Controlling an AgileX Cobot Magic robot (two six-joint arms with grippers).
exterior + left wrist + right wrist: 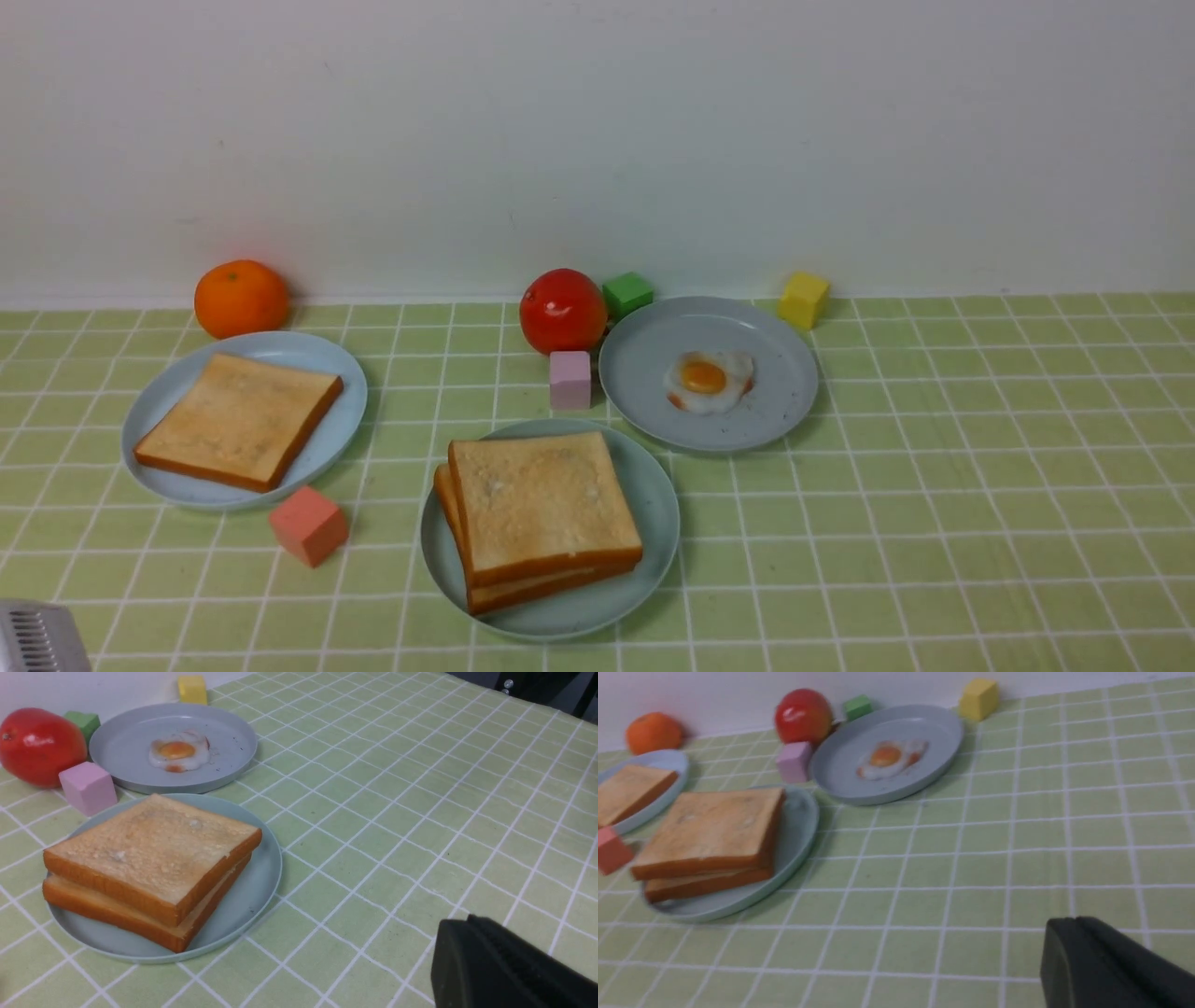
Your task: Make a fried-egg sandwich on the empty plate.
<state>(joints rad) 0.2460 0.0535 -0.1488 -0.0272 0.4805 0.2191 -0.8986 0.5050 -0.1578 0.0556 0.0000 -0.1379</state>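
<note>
Three round plates sit on the green checked cloth [934, 523]. The nearest, a pale mint-green plate [644, 485], carries two square toast slices stacked, upper one turned slightly off the lower. A thin pale line shows between the slices in the left wrist view, the top of the lower slice. Far-right greyish plate [775, 411] holds a small fried egg [709, 380] with an orange yolk and browned edges. The left bluish plate [177, 476] holds one loose toast slice [239, 420]. A pink cube [569, 379] stands between the red tomato [562, 311] and the mint-green plate, just beside the egg plate's rim. Green cube [626, 294] sits behind, touching or nearly touching the tomato. Yellow cube [803, 299] is by the wall past the egg plate. Orange [241, 298] is behind the left plate. A salmon cube [309, 525] lies between the left plate and the mint-green plate. Left gripper [509, 970]: only one dark finger visible at the wrist frame's corner, above bare cloth; it is shut. Right gripper [1111, 966]: same, one dark finger, shut. Neither holds anything visible. A grey ribbed part [37, 639] shows at the front view's lower left corner.
</note>
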